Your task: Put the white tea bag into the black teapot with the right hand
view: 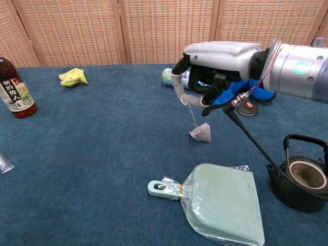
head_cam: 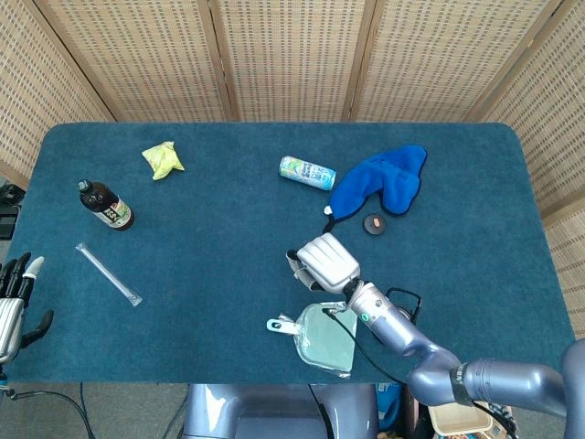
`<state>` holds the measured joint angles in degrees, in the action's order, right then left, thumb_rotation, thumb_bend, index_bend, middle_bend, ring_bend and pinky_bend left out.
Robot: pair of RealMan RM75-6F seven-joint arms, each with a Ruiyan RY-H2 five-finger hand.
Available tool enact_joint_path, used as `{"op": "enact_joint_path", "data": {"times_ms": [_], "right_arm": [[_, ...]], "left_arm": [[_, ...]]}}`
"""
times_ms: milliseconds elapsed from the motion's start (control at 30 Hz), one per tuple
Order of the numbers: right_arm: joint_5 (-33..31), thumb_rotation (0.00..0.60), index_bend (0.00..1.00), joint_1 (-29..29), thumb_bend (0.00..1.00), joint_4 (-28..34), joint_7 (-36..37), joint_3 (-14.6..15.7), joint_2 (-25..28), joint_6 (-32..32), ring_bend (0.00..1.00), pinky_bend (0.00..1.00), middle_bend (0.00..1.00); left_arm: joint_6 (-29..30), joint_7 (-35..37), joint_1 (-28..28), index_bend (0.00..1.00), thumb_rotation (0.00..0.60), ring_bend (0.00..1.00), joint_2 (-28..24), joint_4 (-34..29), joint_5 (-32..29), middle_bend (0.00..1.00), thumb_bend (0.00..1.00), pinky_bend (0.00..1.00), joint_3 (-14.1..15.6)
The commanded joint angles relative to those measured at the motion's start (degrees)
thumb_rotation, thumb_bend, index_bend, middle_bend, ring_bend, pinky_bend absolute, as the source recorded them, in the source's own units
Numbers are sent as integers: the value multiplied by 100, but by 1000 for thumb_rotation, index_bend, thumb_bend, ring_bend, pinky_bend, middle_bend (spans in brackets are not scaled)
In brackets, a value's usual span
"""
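Note:
My right hand [view: 218, 61] is raised over the middle of the table and pinches the string of the white tea bag [view: 200, 134], which lies below it on the table. The black teapot [view: 302, 185] stands lidless at the near right, to the right of and below the hand. In the head view my right hand [head_cam: 327, 263] covers the tea bag, and only the handle of the teapot [head_cam: 403, 297] shows beside my forearm. My left hand [head_cam: 16, 300] hangs off the table's left edge, fingers apart and holding nothing.
A pale green dustpan in plastic wrap [view: 220, 205] lies near the front, left of the teapot. Behind the hand are a can [head_cam: 307, 172], a blue cloth [view: 259, 86] and a small black lid [view: 248, 108]. A dark bottle [view: 15, 95], a yellow-green packet [view: 73, 77] and a clear tube [head_cam: 108, 273] lie at the left.

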<state>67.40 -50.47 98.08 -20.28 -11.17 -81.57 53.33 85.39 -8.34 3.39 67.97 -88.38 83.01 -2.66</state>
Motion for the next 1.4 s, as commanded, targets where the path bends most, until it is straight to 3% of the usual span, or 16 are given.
{"op": "enact_joint_path", "data": {"times_ms": [33, 567, 1400], "right_arm": [[231, 600, 598, 137, 668, 164, 284, 41, 198, 29, 998, 1000, 961], [1076, 600, 604, 648, 668, 553, 1425, 235, 915, 417, 998, 1000, 963], [1962, 600, 612, 1379, 671, 823, 2359, 548, 1795, 1125, 998, 1000, 963]], "left_arm": [[-6, -6, 0, 0, 600, 0, -2, -4, -8, 0, 377, 0, 0], [-76, -64, 43, 0, 600, 0, 10, -25, -28, 0, 376, 0, 0], [-67, -126, 68, 0, 600, 0, -10, -102, -6, 0, 377, 0, 12]]}}
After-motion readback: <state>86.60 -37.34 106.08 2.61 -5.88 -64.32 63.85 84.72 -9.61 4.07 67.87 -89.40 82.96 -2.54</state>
